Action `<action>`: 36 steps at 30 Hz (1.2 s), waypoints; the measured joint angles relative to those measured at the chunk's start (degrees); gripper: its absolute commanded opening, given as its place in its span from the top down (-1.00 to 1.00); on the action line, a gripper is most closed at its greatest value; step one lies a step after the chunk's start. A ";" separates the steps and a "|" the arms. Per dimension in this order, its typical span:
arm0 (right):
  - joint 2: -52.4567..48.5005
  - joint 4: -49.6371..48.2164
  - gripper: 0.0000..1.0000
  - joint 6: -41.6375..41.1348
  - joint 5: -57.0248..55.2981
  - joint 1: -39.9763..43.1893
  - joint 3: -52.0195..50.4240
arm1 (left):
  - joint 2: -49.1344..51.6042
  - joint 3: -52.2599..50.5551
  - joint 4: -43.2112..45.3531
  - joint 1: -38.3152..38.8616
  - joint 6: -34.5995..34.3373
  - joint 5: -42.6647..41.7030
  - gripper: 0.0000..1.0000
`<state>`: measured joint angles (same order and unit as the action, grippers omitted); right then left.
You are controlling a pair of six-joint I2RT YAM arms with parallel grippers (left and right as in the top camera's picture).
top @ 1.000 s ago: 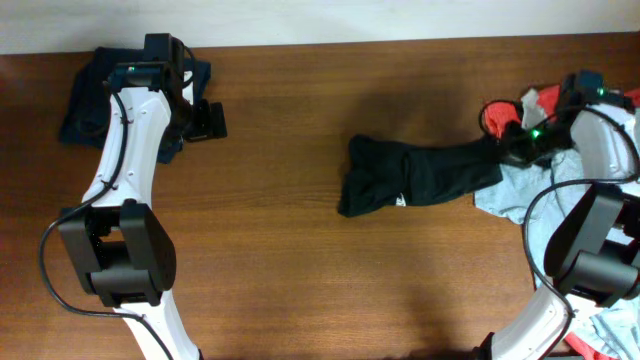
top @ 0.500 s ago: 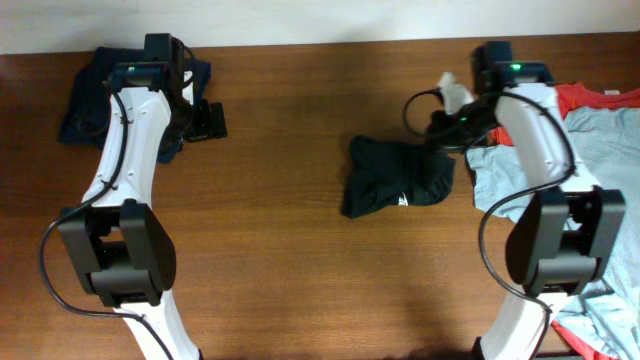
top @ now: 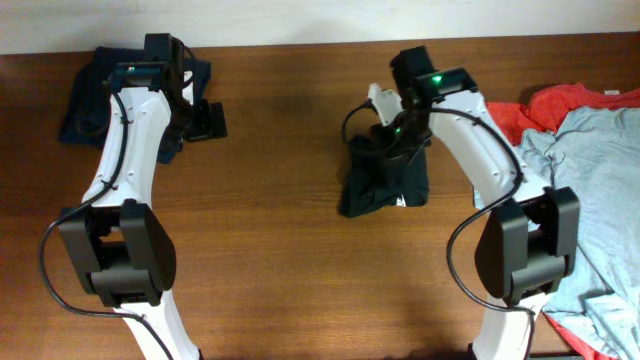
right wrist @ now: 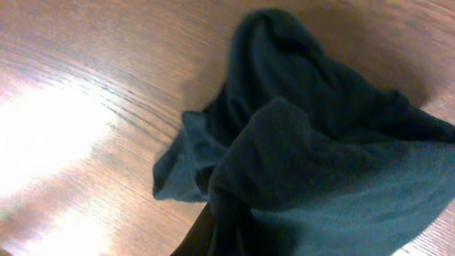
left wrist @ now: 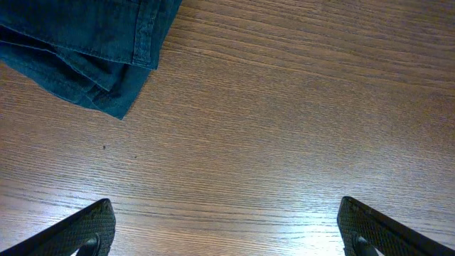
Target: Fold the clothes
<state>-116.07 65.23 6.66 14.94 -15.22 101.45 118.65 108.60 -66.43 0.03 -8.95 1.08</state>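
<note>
Looking down from overhead: the black T-shirt (top: 385, 185) lay bunched on the table (top: 280, 260), small white label (top: 399, 202) at its lower edge. My right pincer (top: 393, 140) sat on the shirt's upper part, just starting to open on a fold of it. The red-orange shirt (top: 540, 105) and light blue-grey shirt (top: 590, 200) lay heaped to the right of the black T-shirt, apart from it. My left pincer (top: 212, 120) hung well left of the black T-shirt, released, holding nothing. The dark navy garment (top: 85, 100) lay further left, partly under that arm.

Left wrist: both fingers (left wrist: 89, 227) were spread wide over bare wood, clear of the navy cloth's corner.

Right wrist: the black T-shirt (right wrist: 320, 163) was crumpled, one fold rising to the frame's bottom edge. Couldn't pick out my fingers against the dark cloth.
</note>
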 measured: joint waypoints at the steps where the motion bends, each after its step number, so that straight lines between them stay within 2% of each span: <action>1: -0.02 -0.04 0.81 0.02 -0.37 -0.79 -0.02 | 0.00 0.00 0.00 0.00 0.00 0.00 -0.99; 17: -8.13 -3.39 0.81 0.00 -1.62 -3.63 -0.33 | 0.00 0.00 0.00 0.00 0.00 0.00 -0.99; 18: -8.37 -3.61 0.76 -0.02 -1.62 -3.63 -0.33 | 0.00 0.00 0.00 0.00 0.00 0.02 -0.99; 19: -8.46 -3.82 0.57 -0.02 -1.62 -3.63 -0.33 | 0.00 0.00 0.00 0.00 0.00 0.00 -0.99; 21: -8.50 -4.24 0.02 -0.17 -1.57 -3.63 -0.33 | 0.00 0.00 0.00 0.00 0.00 0.00 -0.99; 23: -8.50 -4.42 -0.29 -0.42 -1.62 -3.63 -0.33 | 0.00 0.00 0.00 0.00 0.00 0.00 -0.99; 24: -8.50 -4.52 -0.36 -0.20 -1.38 -3.63 -0.33 | 0.00 0.00 0.00 0.00 0.00 0.00 -0.99; 29: -8.50 -4.04 -0.46 0.35 2.67 -3.39 0.07 | 0.00 0.00 0.00 0.00 0.00 0.00 -0.99; 36: -8.02 1.84 -0.53 1.77 12.09 0.70 7.19 | 0.00 0.00 0.00 0.00 0.00 0.00 -0.99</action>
<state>-124.09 67.07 8.43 27.03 -14.52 108.64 118.65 108.60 -66.43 0.03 -8.95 1.08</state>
